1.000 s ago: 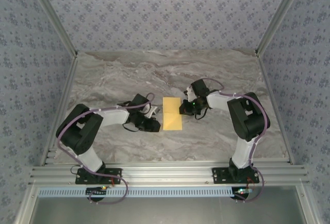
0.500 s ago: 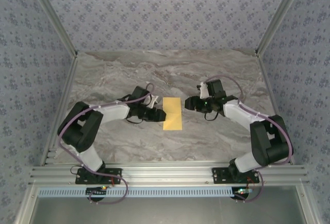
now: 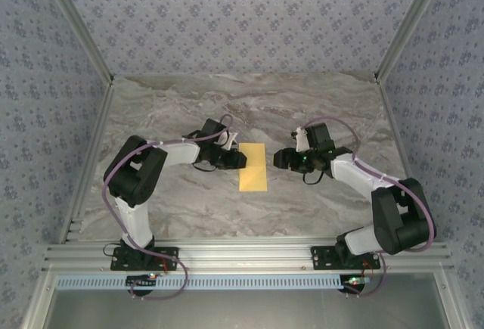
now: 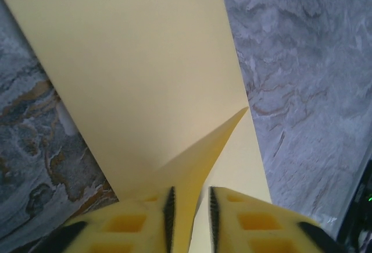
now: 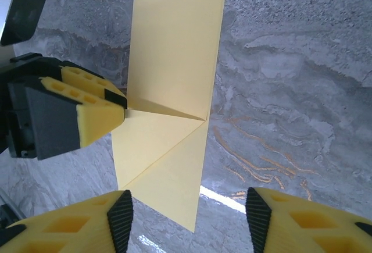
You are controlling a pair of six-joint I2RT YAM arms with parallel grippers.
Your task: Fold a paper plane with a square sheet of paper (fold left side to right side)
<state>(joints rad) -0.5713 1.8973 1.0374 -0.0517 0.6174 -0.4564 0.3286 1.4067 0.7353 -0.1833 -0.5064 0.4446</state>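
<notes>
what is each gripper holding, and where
the left gripper is closing on the square sheet of paper, around a lifted flap at its left edge; right gripper open, empty

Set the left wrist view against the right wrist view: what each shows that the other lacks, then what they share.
Left wrist: the left gripper, close up from behind, closing around a raised flap of the yellow paper sheet. Right wrist: the open right gripper and all four corners of the folded sheet. Shared: the sheet, the marble table, the left gripper's fingers at the flap.

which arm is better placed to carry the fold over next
Left, probably: the left gripper has its jaws still apart around a raised flap of the sheet of paper; the right gripper hangs open beside the sheet's right edge, holding nothing.
</notes>
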